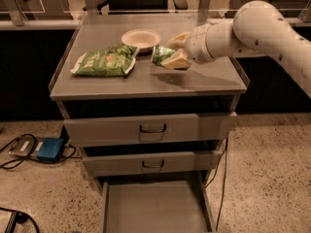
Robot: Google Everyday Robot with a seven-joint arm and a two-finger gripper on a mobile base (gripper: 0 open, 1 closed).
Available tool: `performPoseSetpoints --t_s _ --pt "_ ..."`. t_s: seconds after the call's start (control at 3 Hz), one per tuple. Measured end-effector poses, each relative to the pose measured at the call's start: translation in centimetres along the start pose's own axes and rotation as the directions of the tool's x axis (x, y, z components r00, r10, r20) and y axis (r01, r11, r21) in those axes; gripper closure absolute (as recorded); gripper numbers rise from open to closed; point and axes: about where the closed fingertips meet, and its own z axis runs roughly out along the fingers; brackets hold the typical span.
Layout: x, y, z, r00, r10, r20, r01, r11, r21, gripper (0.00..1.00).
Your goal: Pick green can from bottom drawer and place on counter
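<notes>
Placing step. Your gripper (pixel 173 49) is releasing the green can (pixel 161 55) low over the counter (pixel 199 81), toward its rear edge, beside the paper bowl (pixel 141 37). Next: finish the release.

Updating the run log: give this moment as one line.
hand: above counter | grip: releasing green can | bottom drawer: open

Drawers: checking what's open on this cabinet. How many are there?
3: top grey metal drawer under the grey counter, middle drawer below it, bottom drawer pulled open. The gripper is releasing the shiny green metal can over the counter.
</notes>
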Motion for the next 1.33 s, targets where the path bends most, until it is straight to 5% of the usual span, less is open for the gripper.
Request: performPoseSetpoints --t_s 0.67,1.0,1.33 --pt "0.00 0.00 0.01 1.000 0.000 0.000 0.000 1.0000 0.000 0.11" --pt "0.00 0.01 0.01 1.000 0.000 0.000 0.000 1.0000 0.000 0.00" --pt "0.00 0.01 0.01 1.000 0.000 0.000 0.000 1.0000 0.000 0.00"
